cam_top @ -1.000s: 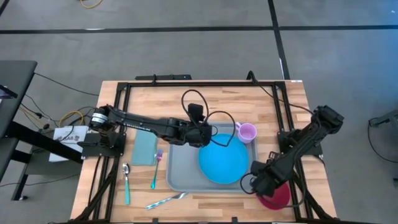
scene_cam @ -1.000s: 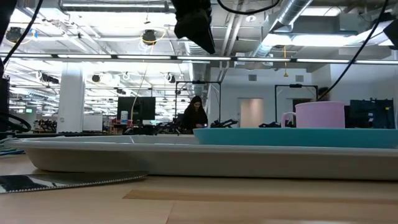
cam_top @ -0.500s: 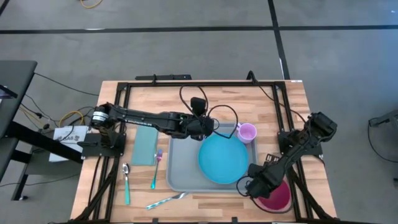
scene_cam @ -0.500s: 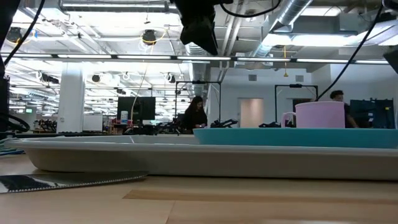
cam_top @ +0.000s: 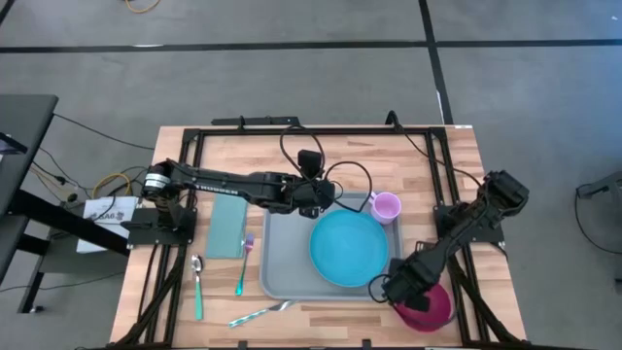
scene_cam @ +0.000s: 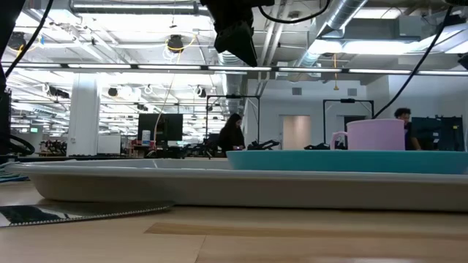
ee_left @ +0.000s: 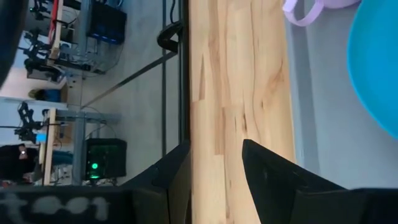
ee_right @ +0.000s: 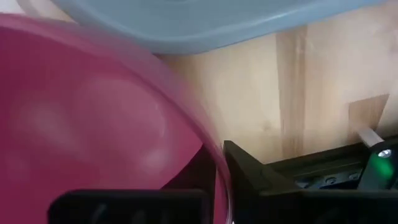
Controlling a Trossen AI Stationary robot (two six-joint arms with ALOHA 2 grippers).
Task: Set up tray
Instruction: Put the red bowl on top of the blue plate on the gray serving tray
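The grey-blue tray [cam_top: 292,272] lies in the middle of the table. On it are a round blue plate [cam_top: 348,248] and, at its far right corner, a lilac mug [cam_top: 386,206]. My left gripper [cam_top: 321,192] [scene_cam: 238,33] hovers open over the tray's far edge, with only bare wood between its fingers [ee_left: 216,168]; the low view shows it high above the tray. A magenta bowl [cam_top: 430,307] stands by the tray's near right corner, and my right gripper [cam_top: 408,295] is shut on it. My right gripper has the bowl's rim [ee_right: 214,152] on the side toward the tray. One finger is inside the bowl, showing dark through its wall, and the other finger [ee_right: 249,171] is outside. The fingers come steeply from above. The bowl is not lifted.
Left of the tray lie a teal napkin [cam_top: 225,229], a spoon [cam_top: 197,284], a fork [cam_top: 243,264] and, near the front edge, a knife [cam_top: 258,313]. A black frame [cam_top: 292,129] runs around the table. People show in the room behind [scene_cam: 232,135].
My left gripper has moved from over the plate's far left part toward the table's far edge, staying open and at the same height.
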